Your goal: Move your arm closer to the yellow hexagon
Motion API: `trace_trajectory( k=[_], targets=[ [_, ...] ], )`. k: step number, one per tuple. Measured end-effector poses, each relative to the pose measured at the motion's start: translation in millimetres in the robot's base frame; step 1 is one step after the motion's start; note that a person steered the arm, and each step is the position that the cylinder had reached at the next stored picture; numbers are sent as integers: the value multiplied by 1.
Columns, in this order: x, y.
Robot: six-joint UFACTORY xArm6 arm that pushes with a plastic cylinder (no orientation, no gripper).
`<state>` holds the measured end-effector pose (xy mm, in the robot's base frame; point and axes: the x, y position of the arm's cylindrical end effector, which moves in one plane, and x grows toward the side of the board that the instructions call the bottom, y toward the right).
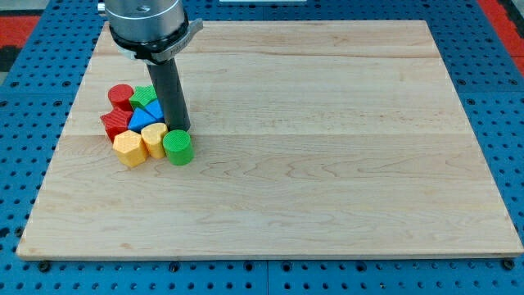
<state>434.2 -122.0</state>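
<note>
The yellow hexagon (128,148) lies at the left of the wooden board (327,147), at the lower left of a tight cluster of blocks. A second yellow block (154,138) touches it on the right. A green cylinder (178,147) sits right of that. My tip (180,128) stands just behind the green cylinder and right of the blue blocks, about a block's width to the right of the yellow hexagon. A red cylinder (121,97), a red block (115,124), a green block (144,97) and blue blocks (144,115) make up the rest of the cluster.
The board rests on a blue perforated base (24,156). The arm's grey round body (147,24) hangs over the board's top left corner.
</note>
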Motion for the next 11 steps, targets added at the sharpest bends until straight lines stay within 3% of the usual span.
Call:
trace_trajectory(
  k=[4,6,7,9,11],
  targets=[
    [-3,41],
    [70,68],
    [93,48],
    [99,-39],
    [62,-57]
  ],
)
